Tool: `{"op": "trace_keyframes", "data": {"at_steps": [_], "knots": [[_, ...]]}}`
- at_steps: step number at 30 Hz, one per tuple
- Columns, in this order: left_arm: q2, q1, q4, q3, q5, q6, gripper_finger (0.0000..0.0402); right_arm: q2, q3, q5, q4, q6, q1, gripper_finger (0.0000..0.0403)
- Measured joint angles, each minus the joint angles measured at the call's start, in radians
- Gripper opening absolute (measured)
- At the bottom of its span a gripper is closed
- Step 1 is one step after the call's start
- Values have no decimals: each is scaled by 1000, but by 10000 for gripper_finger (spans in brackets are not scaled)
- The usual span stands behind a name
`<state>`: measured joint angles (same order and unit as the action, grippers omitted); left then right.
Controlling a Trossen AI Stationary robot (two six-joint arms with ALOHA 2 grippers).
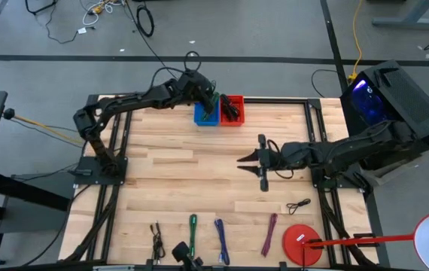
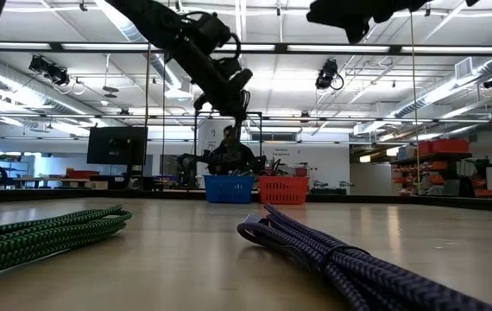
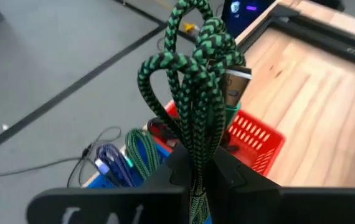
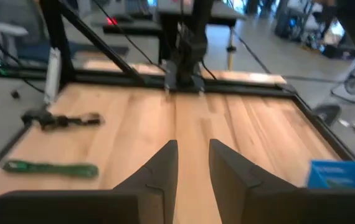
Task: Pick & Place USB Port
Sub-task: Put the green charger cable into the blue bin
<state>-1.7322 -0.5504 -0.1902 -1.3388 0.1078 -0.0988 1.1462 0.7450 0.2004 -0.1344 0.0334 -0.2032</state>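
My left gripper (image 1: 210, 100) hangs over the blue bin (image 1: 205, 115) at the table's far edge, shut on a bundled green braided USB cable (image 3: 193, 81). The cable's silver plug (image 3: 236, 77) shows among the loops. A blue and a green cable (image 3: 127, 160) lie inside the blue bin. The red bin (image 1: 232, 111) stands beside it and holds dark cables. My right gripper (image 1: 251, 161) is open above the table's middle right and touches nothing. In the low view my left gripper (image 2: 224, 85) is high above both bins. My left gripper pinches several strands of the green cable bundle (image 3: 197, 155) between its two fingers, coming from above. The loops and the plug reach out past the fingertips. The bundle is lifted clear above the blue bin (image 3: 112, 180).
Along the near edge lie a black cable (image 1: 156, 239), a green cable (image 1: 193, 233), a blue cable (image 1: 221, 241) and a purple cable (image 1: 269, 234). A small black cable (image 1: 299, 205) and a red disc (image 1: 302, 243) sit near right. Bare wood lies between.
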Motion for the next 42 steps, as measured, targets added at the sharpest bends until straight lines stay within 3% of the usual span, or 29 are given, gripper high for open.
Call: {"op": "trace_keyframes", "data": {"at_steps": [11, 20, 29, 38, 42], "knots": [[-83, -39, -32, -2, 27, -51, 20, 5, -109, -6, -184, -30, -5, 91], [-127, -49, -125, 0, 42, -99, 20, 4, -110, -6, -195, -26, -5, 91], [-164, -48, -116, -1, 47, -136, 19, 4, -110, 0, -187, -26, -5, 91], [-194, -51, -126, 0, 51, -199, 62, 4, -110, 0, -179, -25, -5, 91], [-194, -54, -110, 0, 101, -232, 78, 4, -110, 0, -178, -25, -5, 91]]}}
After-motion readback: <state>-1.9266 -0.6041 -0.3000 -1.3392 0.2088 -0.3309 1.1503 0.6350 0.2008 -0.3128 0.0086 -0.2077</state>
